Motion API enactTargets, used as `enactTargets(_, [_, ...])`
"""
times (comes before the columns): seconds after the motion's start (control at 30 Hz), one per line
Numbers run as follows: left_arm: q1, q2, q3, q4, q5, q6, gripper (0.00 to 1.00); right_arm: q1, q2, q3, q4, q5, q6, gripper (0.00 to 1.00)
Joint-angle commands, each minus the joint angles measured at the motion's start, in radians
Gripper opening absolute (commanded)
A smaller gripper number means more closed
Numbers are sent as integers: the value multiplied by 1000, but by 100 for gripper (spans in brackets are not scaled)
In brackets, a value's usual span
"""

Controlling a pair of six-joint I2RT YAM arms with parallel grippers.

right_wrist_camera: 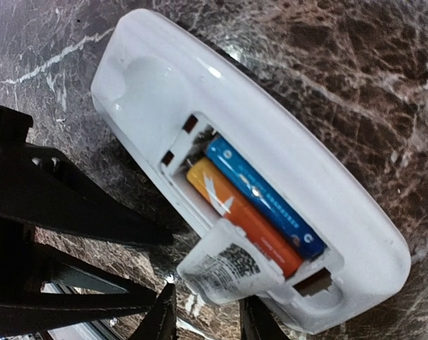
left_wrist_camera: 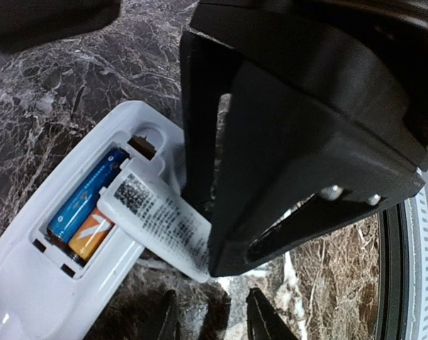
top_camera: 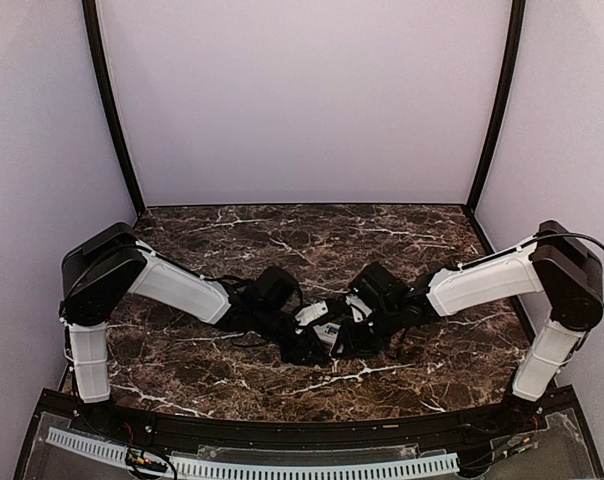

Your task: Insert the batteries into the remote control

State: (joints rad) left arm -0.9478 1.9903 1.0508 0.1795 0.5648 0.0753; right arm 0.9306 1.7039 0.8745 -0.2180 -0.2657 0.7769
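Note:
The white remote control (right_wrist_camera: 320, 170) lies back side up on the marble table, its battery bay uncovered. A blue battery (right_wrist_camera: 265, 196) and an orange battery (right_wrist_camera: 244, 221) sit side by side in the bay; the left wrist view shows the same blue battery (left_wrist_camera: 86, 191) and orange battery (left_wrist_camera: 90, 235). A small white cover with a printed label (right_wrist_camera: 224, 269) rests tilted over one end of the bay. My right gripper (right_wrist_camera: 207, 320) is closing on that cover's outer end. My left gripper (left_wrist_camera: 214, 322) hangs just beside the remote control (left_wrist_camera: 23, 283), open and with nothing in it.
Both arms meet at the middle of the dark marble table (top_camera: 282, 230). The right gripper's black body (left_wrist_camera: 306, 142) fills much of the left wrist view. White walls enclose the table on three sides, and a white perforated strip (top_camera: 282, 468) runs along the near edge.

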Motion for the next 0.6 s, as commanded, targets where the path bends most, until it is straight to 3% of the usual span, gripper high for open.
enactTargets(0.0, [-7,35,12,-97,23,25,31,-26,44,12,50,-12,-66,27])
enactTargets(0.37, [-7,57,31,-116,54,35,28,-61,50,-14,209,-124,-75,22])
enactTargets(0.57, [-7,61,35,-121,54,37,28,-70,44,-16,240,-150,-79,4])
